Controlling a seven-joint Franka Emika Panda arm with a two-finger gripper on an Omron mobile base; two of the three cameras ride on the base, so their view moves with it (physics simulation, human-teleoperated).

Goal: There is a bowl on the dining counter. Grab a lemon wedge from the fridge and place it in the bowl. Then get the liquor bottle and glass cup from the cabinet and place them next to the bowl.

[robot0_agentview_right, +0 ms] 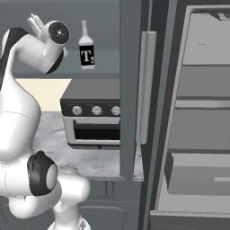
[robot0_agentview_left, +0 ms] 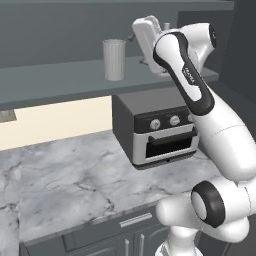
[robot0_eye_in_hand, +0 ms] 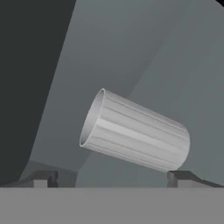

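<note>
The glass cup (robot0_agentview_left: 114,60) stands upright on the inner shelf of the cabinet (robot0_agentview_left: 50,80). My gripper (robot0_agentview_left: 136,36) is raised to shelf height just right of it, open, apart from the cup. In the hand view the glass cup (robot0_eye_in_hand: 135,133) lies straight ahead of my gripper (robot0_eye_in_hand: 113,179), between the lines of the two fingertips (robot0_eye_in_hand: 43,178), and looks tilted because the hand is rolled. The liquor bottle (robot0_agentview_right: 86,47) stands upright on the same shelf, to the right of my gripper (robot0_agentview_right: 34,20). The bowl, lemon wedge and dining counter are out of view.
A dark toaster oven (robot0_agentview_left: 155,132) sits on the marble worktop (robot0_agentview_left: 65,180) right under the shelf. The cabinet door (robot0_agentview_right: 130,90) with its silver bar handle (robot0_agentview_right: 144,85) stands open to the right. Beyond it the fridge (robot0_agentview_right: 202,117) is open, showing shelves and a drawer.
</note>
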